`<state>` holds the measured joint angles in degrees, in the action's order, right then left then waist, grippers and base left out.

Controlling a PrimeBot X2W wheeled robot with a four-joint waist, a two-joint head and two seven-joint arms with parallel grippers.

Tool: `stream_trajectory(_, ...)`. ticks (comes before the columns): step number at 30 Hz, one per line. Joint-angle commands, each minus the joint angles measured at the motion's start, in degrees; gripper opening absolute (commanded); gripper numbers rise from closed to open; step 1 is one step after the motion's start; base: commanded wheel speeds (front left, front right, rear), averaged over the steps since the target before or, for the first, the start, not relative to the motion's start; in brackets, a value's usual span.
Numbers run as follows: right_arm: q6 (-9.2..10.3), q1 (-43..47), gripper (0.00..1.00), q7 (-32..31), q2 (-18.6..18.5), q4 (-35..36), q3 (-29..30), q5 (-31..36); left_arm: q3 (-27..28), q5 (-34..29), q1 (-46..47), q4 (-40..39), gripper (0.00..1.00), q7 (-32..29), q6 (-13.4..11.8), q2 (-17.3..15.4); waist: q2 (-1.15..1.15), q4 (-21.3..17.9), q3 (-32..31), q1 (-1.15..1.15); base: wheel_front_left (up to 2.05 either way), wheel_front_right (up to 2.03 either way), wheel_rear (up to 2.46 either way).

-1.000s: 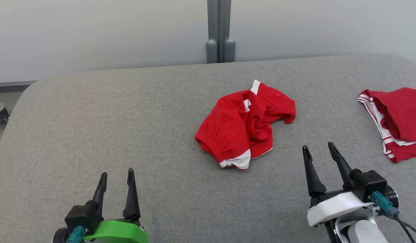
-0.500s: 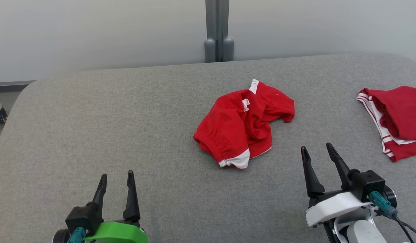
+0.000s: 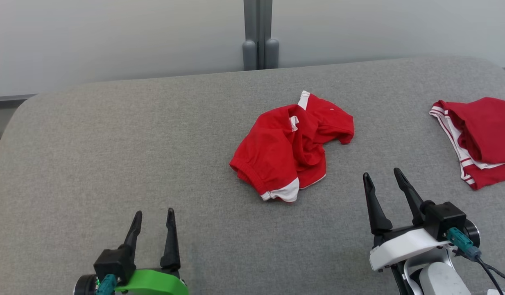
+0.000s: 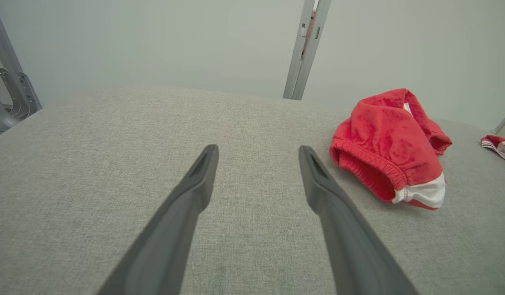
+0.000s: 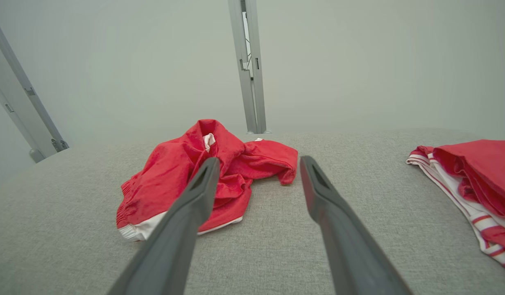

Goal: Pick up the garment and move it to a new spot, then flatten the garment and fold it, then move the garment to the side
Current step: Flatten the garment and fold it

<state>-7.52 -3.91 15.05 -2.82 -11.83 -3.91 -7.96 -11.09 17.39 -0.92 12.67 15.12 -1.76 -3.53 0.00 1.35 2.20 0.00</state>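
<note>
Two grippers hung above the near part of the grey padded table (image 3: pixel 113 143), each with its fingers spread wide and nothing between them. We recorded the left gripper (image 3: pixel 154 212) on its green mount at the lower left and the right gripper (image 3: pixel 381 173) on its white mount at the lower right. We located the red shorts (image 3: pixel 291 149), crumpled and trimmed in white, near the table's centre, apart from both grippers and nearer the right one. A second red garment (image 3: pixel 479 137) with white stripes lay at the table's right edge, well apart from the shorts. A grey post (image 3: pixel 258 35) rose behind the far edge.
</note>
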Motion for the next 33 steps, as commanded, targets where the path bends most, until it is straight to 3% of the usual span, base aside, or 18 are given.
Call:
stream_trajectory(1,0.07,-0.67,1.0,0.16,-0.14,0.16,-0.07,0.15,-0.65,-0.54,1.61,0.41,1.0,0.02,0.47,0.09,0.0,-1.29,1.1,0.0,0.0,0.0,0.0)
stream_trajectory(10,0.07,-3.18,1.0,0.17,-0.13,0.68,-0.53,0.33,-9.35,1.41,8.15,6.87,1.0,-1.67,3.7,0.5,0.0,-9.18,6.66,0.0,0.0,0.0,0.0)
stream_trajectory(17,0.07,-4.18,1.0,0.17,-0.11,0.97,0.38,-0.37,-13.11,6.84,12.7,11.77,1.0,-1.66,3.27,0.49,0.0,-14.95,9.76,0.0,0.0,0.0,0.0)
stream_trajectory(24,0.07,-4.14,1.0,0.17,-0.1,1.1,0.19,-0.94,-13.95,10.72,15.24,14.83,1.0,-0.86,2.79,0.48,0.0,-17.22,10.3,0.0,0.0,0.0,0.0)
stream_trajectory(25,0.07,-4.06,1.0,0.17,-0.1,1.11,0.23,-0.94,-13.85,11.28,15.53,14.92,0.95,-0.72,2.68,0.48,0.0,-17.27,10.29,0.0,0.0,0.0,0.0)
stream_trajectory(26,0.07,-3.95,1.0,0.17,-0.1,1.07,0.32,-0.95,-13.73,11.96,15.8,15.02,0.66,-0.47,2.54,0.48,0.0,-17.24,10.26,0.0,0.0,0.0,0.0)
stream_trajectory(27,0.07,-3.79,1.0,0.17,-0.1,1.03,0.5,-0.98,-13.75,12.33,15.98,15.08,0.28,-0.38,2.36,0.48,0.0,-17.08,10.15,0.0,0.0,0.0,0.0)
stream_trajectory(28,0.07,-3.59,1.0,0.17,-0.1,0.95,0.66,-0.96,-13.77,12.52,16.19,15.03,0.0,-0.29,2.23,0.47,0.0,-16.81,9.99,0.0,0.0,0.0,0.0)
stream_trajectory(33,0.07,-2.87,1.0,0.17,-0.13,0.73,0.64,-0.55,-12.8,12.08,15.65,11.91,0.0,0.08,1.93,0.49,0.0,-14.44,8.82,0.0,0.0,0.0,0.0)
